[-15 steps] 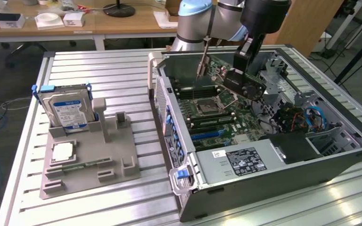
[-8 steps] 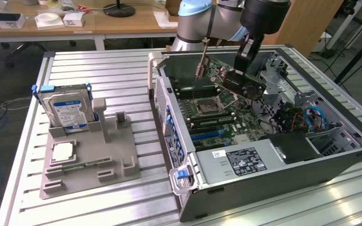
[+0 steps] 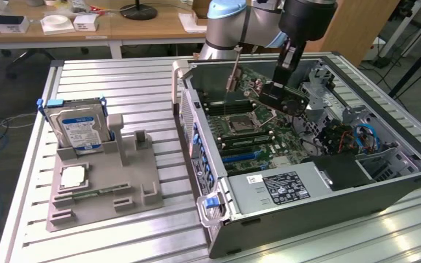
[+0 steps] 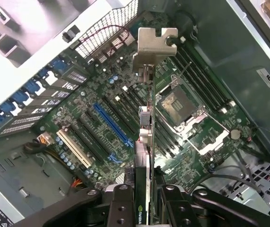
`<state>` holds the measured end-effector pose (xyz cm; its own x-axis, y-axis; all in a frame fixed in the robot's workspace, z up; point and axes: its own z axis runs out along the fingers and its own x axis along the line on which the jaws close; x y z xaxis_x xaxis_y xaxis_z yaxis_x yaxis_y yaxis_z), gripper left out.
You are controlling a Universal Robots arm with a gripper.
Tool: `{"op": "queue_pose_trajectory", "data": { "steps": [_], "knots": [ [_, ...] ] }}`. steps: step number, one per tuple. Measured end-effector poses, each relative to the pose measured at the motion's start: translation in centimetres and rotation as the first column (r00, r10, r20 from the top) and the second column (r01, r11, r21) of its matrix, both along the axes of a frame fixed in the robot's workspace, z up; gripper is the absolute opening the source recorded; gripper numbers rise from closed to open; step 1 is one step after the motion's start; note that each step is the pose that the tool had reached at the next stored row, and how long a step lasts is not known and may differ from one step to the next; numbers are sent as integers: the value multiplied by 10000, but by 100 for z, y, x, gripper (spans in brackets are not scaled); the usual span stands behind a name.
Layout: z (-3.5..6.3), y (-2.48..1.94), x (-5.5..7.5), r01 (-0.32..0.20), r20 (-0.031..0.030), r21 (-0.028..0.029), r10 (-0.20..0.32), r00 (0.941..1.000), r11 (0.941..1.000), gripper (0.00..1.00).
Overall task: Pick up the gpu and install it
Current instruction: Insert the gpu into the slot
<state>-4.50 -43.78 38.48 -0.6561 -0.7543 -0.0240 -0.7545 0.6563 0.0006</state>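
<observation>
My gripper (image 3: 282, 90) is shut on the gpu (image 3: 265, 93), a thin black card with a silver bracket (image 3: 232, 76) at one end. It hangs upright above the motherboard (image 3: 251, 131) inside the open computer case (image 3: 386, 164). In the wrist view the gpu (image 4: 145, 142) is seen edge-on between my two black fingers (image 4: 121, 208), with its bracket (image 4: 154, 45) at the far end. The card is clear of the board, over the area between the blue slot (image 4: 113, 125) and the processor socket (image 4: 180, 106).
A grey holder (image 3: 134, 189) on the exterior view's left carries an upright hard drive (image 3: 79, 123), a processor chip (image 3: 73, 176) and a green memory stick (image 3: 101, 192). The case holds a power supply (image 3: 280, 186), cables (image 3: 364, 137) and a rear panel with blue clips (image 4: 26, 94).
</observation>
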Motion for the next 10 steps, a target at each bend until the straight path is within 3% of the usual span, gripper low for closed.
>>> {"op": "queue_pose_trajectory", "data": {
  "steps": [10],
  "knots": [
    [-19,1,0,-713,1,20,713,9975,9975,26]
  ]
}}
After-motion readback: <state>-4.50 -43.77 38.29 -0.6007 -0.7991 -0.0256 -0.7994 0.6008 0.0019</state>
